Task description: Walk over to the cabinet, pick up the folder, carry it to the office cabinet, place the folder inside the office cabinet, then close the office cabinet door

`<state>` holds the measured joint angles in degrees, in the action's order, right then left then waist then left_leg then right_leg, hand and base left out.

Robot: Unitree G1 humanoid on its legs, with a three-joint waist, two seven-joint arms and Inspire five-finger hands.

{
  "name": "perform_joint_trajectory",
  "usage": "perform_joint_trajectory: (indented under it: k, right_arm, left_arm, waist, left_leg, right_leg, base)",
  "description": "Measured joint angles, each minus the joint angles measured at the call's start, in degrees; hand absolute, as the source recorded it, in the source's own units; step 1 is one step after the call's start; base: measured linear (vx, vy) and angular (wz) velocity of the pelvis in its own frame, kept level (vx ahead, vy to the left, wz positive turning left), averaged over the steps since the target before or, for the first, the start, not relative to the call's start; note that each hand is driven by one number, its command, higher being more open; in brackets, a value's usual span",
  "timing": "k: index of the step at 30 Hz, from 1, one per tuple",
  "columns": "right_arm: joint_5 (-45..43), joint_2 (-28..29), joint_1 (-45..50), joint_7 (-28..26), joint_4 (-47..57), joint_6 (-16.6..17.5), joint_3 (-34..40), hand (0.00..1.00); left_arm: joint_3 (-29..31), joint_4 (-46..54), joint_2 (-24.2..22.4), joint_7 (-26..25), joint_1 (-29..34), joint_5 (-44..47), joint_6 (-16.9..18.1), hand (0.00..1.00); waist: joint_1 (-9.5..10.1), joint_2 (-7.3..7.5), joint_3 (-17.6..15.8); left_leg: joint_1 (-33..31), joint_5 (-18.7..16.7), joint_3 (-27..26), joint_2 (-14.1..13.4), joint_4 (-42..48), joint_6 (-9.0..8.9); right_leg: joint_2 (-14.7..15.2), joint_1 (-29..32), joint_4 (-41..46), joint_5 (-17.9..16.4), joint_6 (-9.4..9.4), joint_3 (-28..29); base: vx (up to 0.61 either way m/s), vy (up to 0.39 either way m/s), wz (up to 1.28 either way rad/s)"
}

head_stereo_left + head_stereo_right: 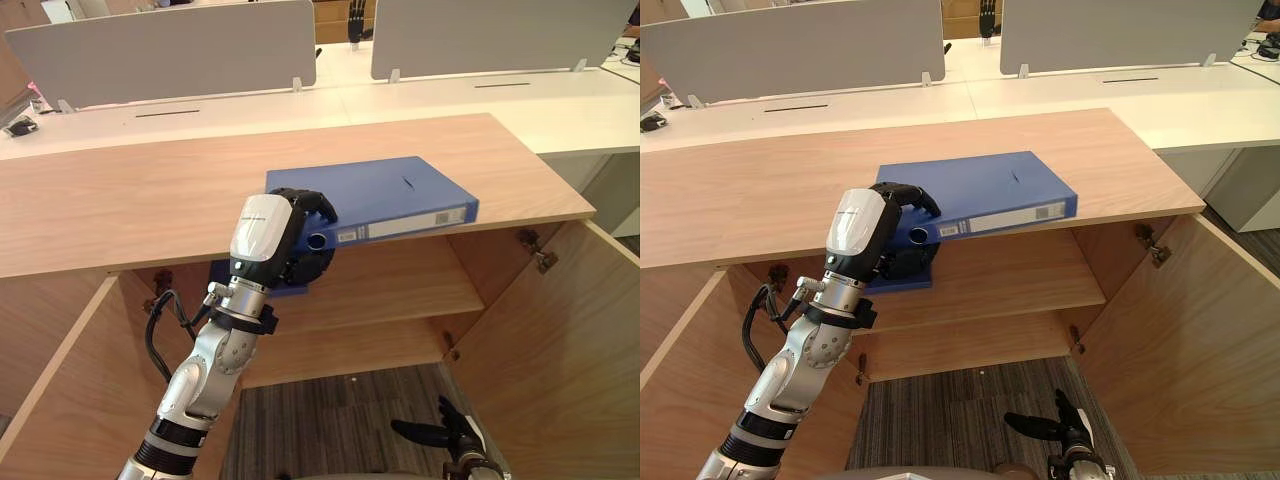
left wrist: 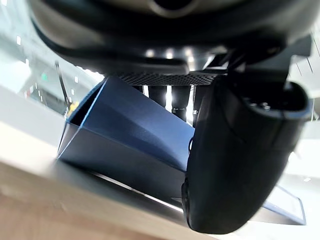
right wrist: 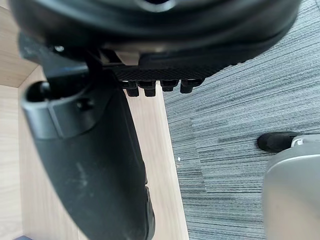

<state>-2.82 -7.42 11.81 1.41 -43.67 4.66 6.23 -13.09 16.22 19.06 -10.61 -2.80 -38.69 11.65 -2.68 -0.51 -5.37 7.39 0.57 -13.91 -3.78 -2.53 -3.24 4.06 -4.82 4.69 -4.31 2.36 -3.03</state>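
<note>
- Your right hand (image 1: 440, 432) hangs low over the carpet (image 1: 340, 415), fingers straight.
- Your left hand (image 1: 298, 238) clamps the blue folder (image 1: 390, 195) at its near end, fingers on top and thumb beneath.
- The folder lies flat on the cabinet top (image 1: 120, 205), overhanging its front edge.
- Grey dividers (image 1: 170, 50) stand behind.

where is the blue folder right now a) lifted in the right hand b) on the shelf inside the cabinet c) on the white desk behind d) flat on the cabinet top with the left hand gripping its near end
d: the blue folder lies flat on the cabinet top, its near end past the front edge, with the left hand curled round that end.
</note>
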Motion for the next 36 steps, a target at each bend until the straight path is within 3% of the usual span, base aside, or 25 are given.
perform_joint_trajectory:
  k: [4, 11, 15, 21, 26, 36]
  right_arm:
    - [-1.85, 0.80, 0.25, 0.70, 5.80, -0.05, 0.58, 1.00]
    - [-8.02, 5.74, 1.42, 1.70, 27.96, 1.29, 3.65, 1.00]
    - [-13.24, 8.62, 4.31, 1.86, 42.85, 3.73, 4.86, 1.00]
    - [-22.18, 8.75, 6.33, -0.47, 60.76, 6.56, 6.04, 1.00]
    - [-30.82, 3.66, 3.00, -6.76, 67.37, 6.86, 4.54, 1.00]
    - [-34.31, -8.23, -7.62, -11.09, 64.22, 6.91, -3.68, 1.00]
  left_arm:
    - [-0.17, 5.94, -0.33, 2.27, 3.99, 6.37, 1.32, 0.00]
    - [1.69, 15.43, -4.31, 3.62, 13.68, 22.45, 4.00, 0.00]
    - [6.06, 18.51, -7.47, 4.93, 19.29, 34.57, 4.40, 0.00]
    - [8.93, 20.28, -9.65, 12.42, 24.72, 59.28, 3.80, 0.00]
    - [7.26, 19.95, -8.18, 21.12, 26.75, 80.09, -1.60, 0.00]
    - [2.59, 16.51, -2.65, 27.52, 26.24, 90.50, -3.95, 0.00]
  waist:
    - [0.02, 0.08, -0.05]
    - [0.20, 0.12, -0.13]
    - [0.27, 0.01, -0.43]
    - [0.23, 0.12, -1.77]
    - [0.21, 0.12, -1.79]
    - [0.44, 0.05, -1.78]
  left_leg:
    - [0.29, -0.01, -0.23, 0.09, -0.43, 0.00]
    - [0.47, -0.33, -1.61, 0.16, -0.42, 0.21]
    - [0.38, -0.68, -2.81, 0.15, -0.35, 0.48]
    - [0.38, -0.93, -3.46, 0.34, -0.22, 0.53]
    - [0.28, -1.83, -4.14, 0.36, 0.63, 0.54]
    - [-0.37, -2.07, -3.81, 0.76, 1.69, 1.02]
  right_leg:
    - [-0.02, 0.00, -0.05, 0.09, -0.08, 0.29]
    - [-0.04, 0.59, -0.09, 0.57, -0.05, 1.91]
    - [-0.14, 0.77, -1.21, 1.30, 0.27, 3.00]
    - [-0.01, 0.78, -1.87, 1.74, 0.45, 3.75]
    - [0.07, 0.88, -1.89, 1.94, 0.77, 4.59]
    - [0.68, 0.83, -1.95, 2.54, 1.73, 4.53]
  base:
    - [0.02, -0.005, -0.03]
    - [-0.02, -0.003, -0.11]
    - [-0.02, -0.006, -0.15]
    - [0.01, -0.003, -0.07]
    - [0.01, -0.005, -0.08]
    - [-0.02, -0.003, 0.01]
